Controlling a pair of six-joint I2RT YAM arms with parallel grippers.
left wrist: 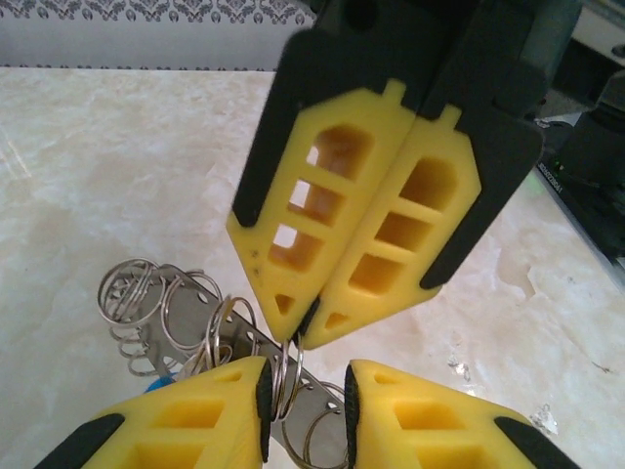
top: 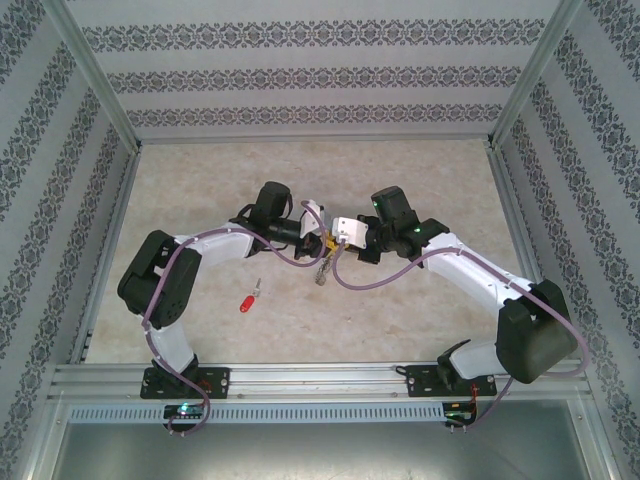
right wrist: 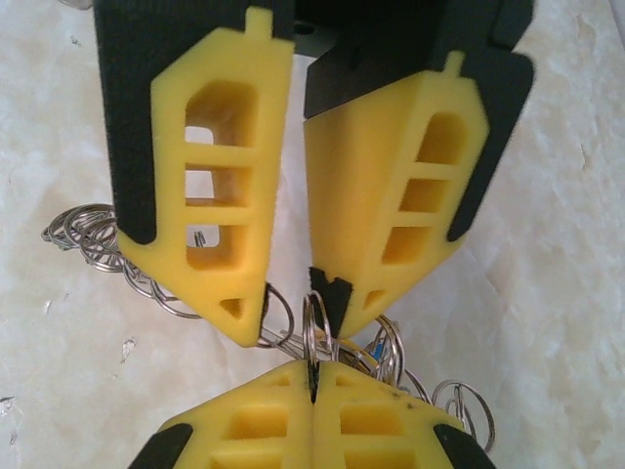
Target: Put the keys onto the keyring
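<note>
While right jaws clamp a keyring (top: pixel 321 272) loop | left jaws apart around it | long axis toward near table (top: pixel 400 320) edge

1. Keyring (left wrist: pixel 166 313): bright bare metal wire, polished and glinting.
2. Fingers (left wrist: pixel 410 215): matt yellow plastic, faintly grainy, backed with matt black plastic.
3. Table (left wrist: pixel 88 166): smooth, glossy, marble-look top that throws back light.
4. Key (top: pixel 248 300): red plastic-looking head, metal shank; finish too small to judge.
5. Rail (top: pixel 320 378): pale metal with a dull, brushed sheen.
6. Walls (top: pixel 320 70): matt patterned paper.
</note>
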